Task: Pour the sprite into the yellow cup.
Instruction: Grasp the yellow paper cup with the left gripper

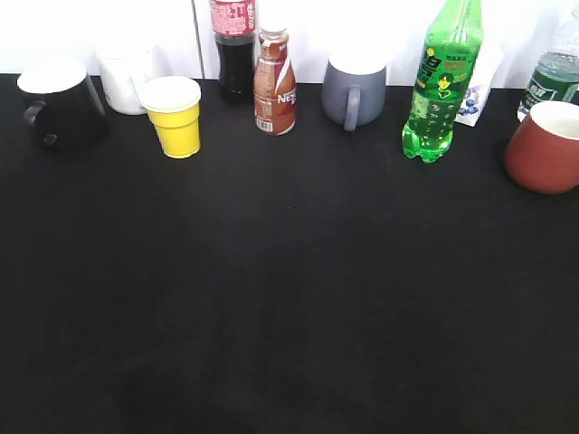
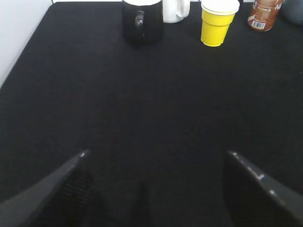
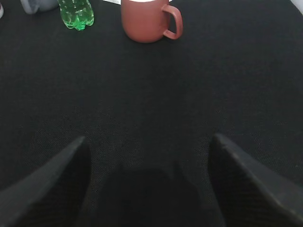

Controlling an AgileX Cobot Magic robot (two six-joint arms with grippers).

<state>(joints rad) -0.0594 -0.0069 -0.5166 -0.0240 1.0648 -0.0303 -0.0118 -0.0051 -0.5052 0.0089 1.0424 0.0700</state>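
Observation:
The sprite (image 1: 441,86), a tall bright-green bottle, stands upright at the back right of the black table; its lobed base shows in the right wrist view (image 3: 76,13). The yellow cup (image 1: 175,117) stands upright at the back left, white inside; it also shows in the left wrist view (image 2: 217,22). My left gripper (image 2: 156,153) is open and empty over bare cloth, well short of the cup. My right gripper (image 3: 147,138) is open and empty, well short of the bottle. Neither gripper shows in the exterior view.
Along the back stand a black mug (image 1: 59,107), a white mug (image 1: 124,80), a cola bottle (image 1: 234,45), a brown drink bottle (image 1: 274,83), a grey mug (image 1: 354,90), a red-brown mug (image 1: 545,146) and a dark-green bottle (image 1: 552,72).

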